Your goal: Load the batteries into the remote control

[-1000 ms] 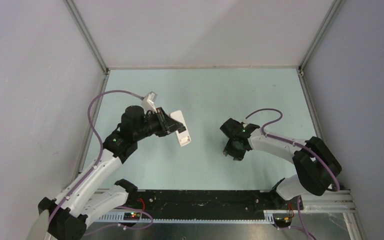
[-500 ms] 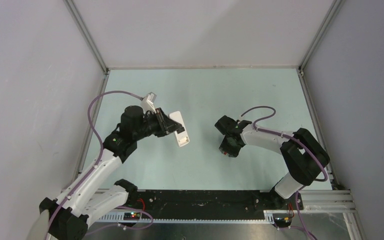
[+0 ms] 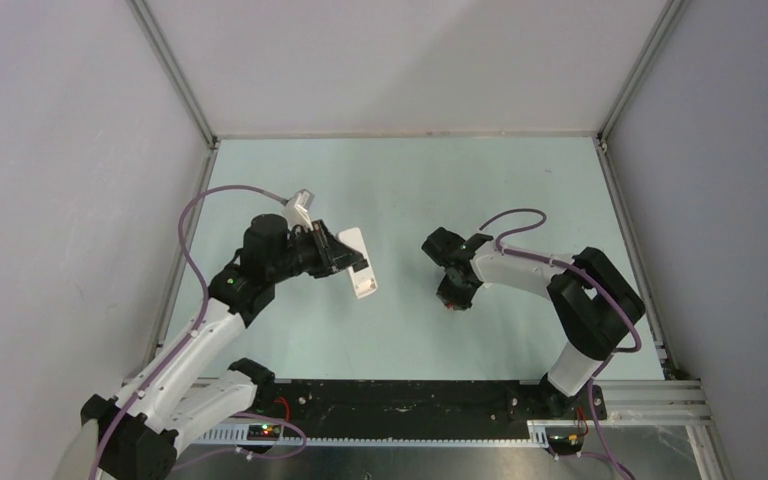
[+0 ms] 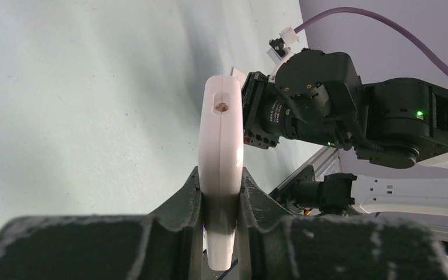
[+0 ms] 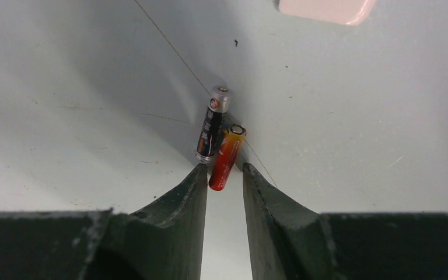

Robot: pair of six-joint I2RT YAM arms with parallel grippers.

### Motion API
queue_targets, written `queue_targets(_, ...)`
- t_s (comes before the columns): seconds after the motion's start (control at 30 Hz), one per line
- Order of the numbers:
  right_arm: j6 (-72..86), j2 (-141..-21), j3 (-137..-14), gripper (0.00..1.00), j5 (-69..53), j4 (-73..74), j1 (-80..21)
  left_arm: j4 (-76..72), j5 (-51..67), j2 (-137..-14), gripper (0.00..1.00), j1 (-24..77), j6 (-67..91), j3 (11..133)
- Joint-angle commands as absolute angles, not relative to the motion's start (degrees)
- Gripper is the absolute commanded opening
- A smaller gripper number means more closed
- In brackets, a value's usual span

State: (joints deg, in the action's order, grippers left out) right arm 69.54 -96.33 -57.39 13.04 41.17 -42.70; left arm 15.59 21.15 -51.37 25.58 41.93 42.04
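1. Just left of the tabletop's middle, about midway between the far and near edges: left claw [image 3: 346,256] closed tight across the remote control [image 3: 364,282], holding it up off the surface. Seen edge-on from the left wrist, pinched firmly between both fingers.
2. No battery visible in or on the remote control. White face turned up in the top view; the battery bay is uncovered and empty, metal contacts showing at its near end.
3. Just right of the tabletop's middle, somewhat nearer the near edge: both batteries lying flat on the surface, the black battery [image 5: 212,129] and the orange-red battery [image 5: 226,157] side by side and touching.
4. Lowered right over them: right claw [image 5: 223,175], parted only narrowly, its tips flanking the near end of the orange-red battery. A sliver of gap visible on one side, so judged not yet gripped; nothing lifted.
5. Done so far, judging by the layout: remote control picked up and presented.
6. Left to do, apparently everything else: closing on the orange-red battery, carrying it leftward to the remote control, seating it, then the same for the black battery.
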Motion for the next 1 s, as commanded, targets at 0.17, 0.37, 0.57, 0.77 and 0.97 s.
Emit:
queue_targets(0.17, 73.2, -98.7, -59.2, 0.10, 13.7, 45.0, -43.2, 13.6, 20.2, -49.4, 0.00, 25.1, 40.5, 42.1)
queue_targets(0.37, 72.7, -97.6, -59.2, 0.00, 10.8, 43.8, -43.4, 13.6, 20.6, -49.3, 0.00, 25.0, 41.2, 42.0)
queue_targets(0.57, 72.8, -88.1, -59.2, 0.00, 7.5, 45.5, -43.6, 13.4, 21.0, -51.9, 0.00, 25.1, 41.6, 43.6)
queue_targets(0.77, 75.2, -75.0, -59.2, 0.00, 1.5, 44.1, -43.2, 8.9, 20.9, -54.5, 0.00, 25.4, 40.6, 43.9)
queue_targets(0.97, 83.5, -66.4, -58.9, 0.00, -10.2, 31.7, -43.8, 1.0, 15.9, -56.3, 0.00, 26.5, 42.8, 41.6)
